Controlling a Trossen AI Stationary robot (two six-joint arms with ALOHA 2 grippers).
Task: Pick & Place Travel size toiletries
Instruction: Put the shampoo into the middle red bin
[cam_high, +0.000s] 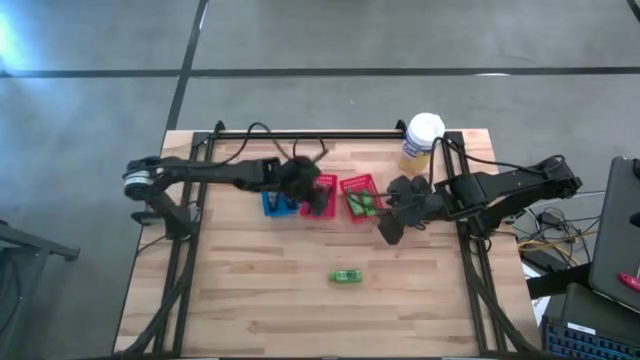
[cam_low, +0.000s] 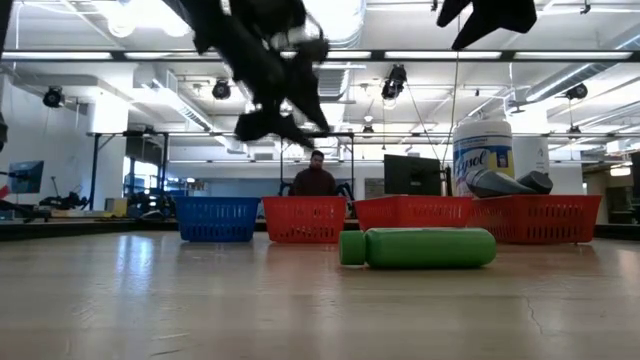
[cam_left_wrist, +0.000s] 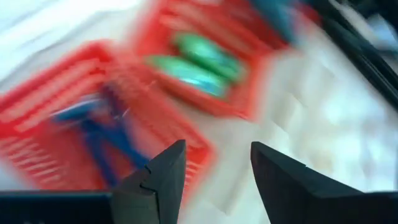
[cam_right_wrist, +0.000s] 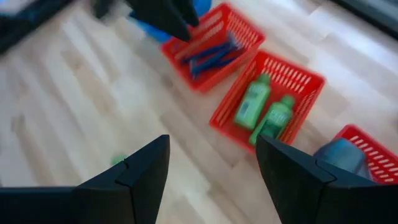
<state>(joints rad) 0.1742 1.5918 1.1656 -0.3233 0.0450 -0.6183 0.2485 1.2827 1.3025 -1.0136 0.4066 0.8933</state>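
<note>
One bright green little bottle (cam_high: 346, 276) lies on its side on the bare wood, large in the low view (cam_low: 420, 247). Two more green bottles (cam_right_wrist: 264, 107) lie in a red mesh basket (cam_right_wrist: 231, 118). Dark blue razor sticks (cam_right_wrist: 211, 53) lie in the neighbouring red basket, and a dark grey tube (cam_low: 510, 183) rests in a third. My left gripper (cam_left_wrist: 217, 155) hovers open above the razor basket (cam_high: 320, 195). My right gripper (cam_right_wrist: 211, 146) is open too, raised over the table beside the baskets (cam_high: 392, 225), far-right of the loose bottle. Neither touches anything.
A blue mesh basket (cam_high: 276, 204) stands at the left end of the basket row. A tall yellow canister with a white lid (cam_high: 421, 140) stands near the far right corner. Bare wood (cam_high: 250, 290) stretches along the near half. A person (cam_low: 316, 178) sits in the room beyond.
</note>
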